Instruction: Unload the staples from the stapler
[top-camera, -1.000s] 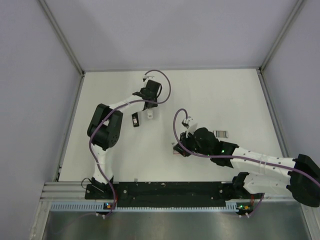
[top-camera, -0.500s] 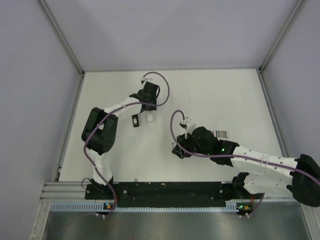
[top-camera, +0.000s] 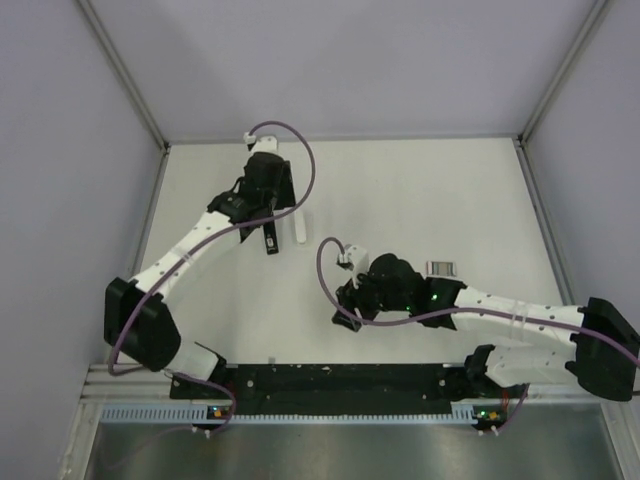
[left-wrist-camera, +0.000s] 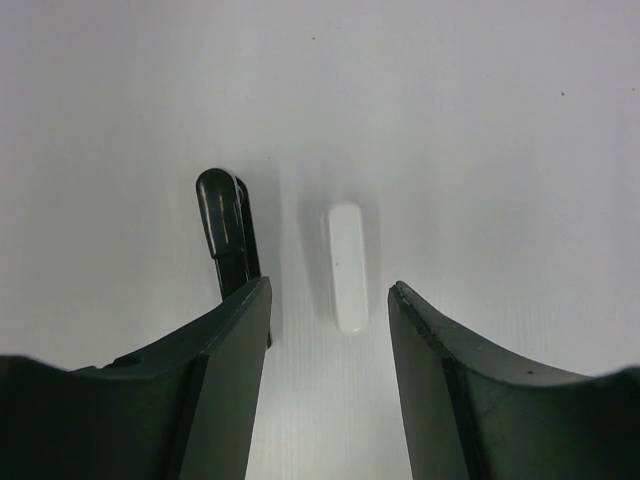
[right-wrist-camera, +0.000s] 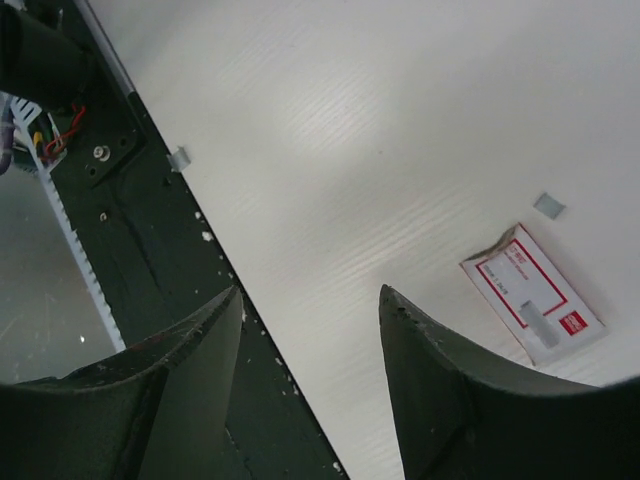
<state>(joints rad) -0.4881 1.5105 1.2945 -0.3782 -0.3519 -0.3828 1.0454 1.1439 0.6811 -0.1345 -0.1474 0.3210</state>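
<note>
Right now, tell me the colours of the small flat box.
White with red outlines; the box shows best in the right wrist view.

The counter (top-camera: 450, 190) was plain white. The stapler (left-wrist-camera: 225, 225) was glossy black, the bar (left-wrist-camera: 345, 265) white, the staples (top-camera: 441, 267) grey with darker ends, the box (right-wrist-camera: 530, 292) white with red borders. The left arm (top-camera: 190, 255) and right arm (top-camera: 500, 310) were white with black joints, their cables (top-camera: 281, 124) purple.

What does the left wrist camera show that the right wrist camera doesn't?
Only the left wrist: a black bar and a white oblong piece, side by side ahead of the left gripper. Only the right wrist: a red-and-white box, a small grey bit, the black mounting rail, seen past the right gripper. Both: white table, open empty jaws.
</note>
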